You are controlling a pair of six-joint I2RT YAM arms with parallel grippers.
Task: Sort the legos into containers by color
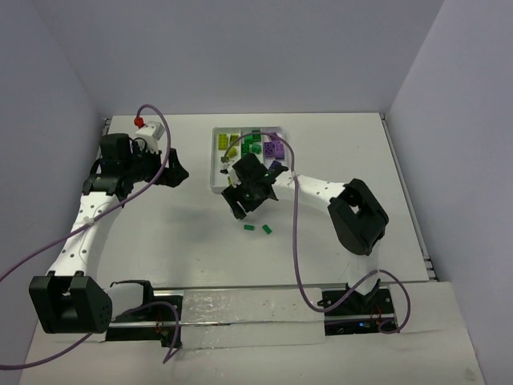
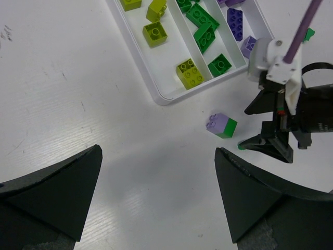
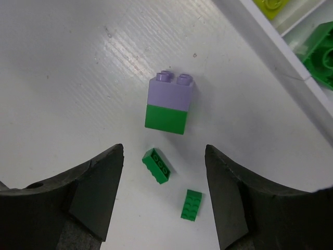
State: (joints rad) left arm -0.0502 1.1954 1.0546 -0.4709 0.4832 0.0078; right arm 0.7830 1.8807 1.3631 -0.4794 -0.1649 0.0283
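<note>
The white tray holds yellow-green legos in its left compartment, green ones in the middle and purple ones on the right. A lilac brick stacked on a green one stands on the table just outside the tray's near corner. Two small green bricks lie loose beside it. My right gripper hovers open close to the stacked bricks, holding nothing. Off to the left of the tray, my left gripper stands wide open over bare table.
The tray rim runs close to the right gripper's right side. A purple cable trails from the right arm across the table. A red-capped white part sits at the back left, near the left arm.
</note>
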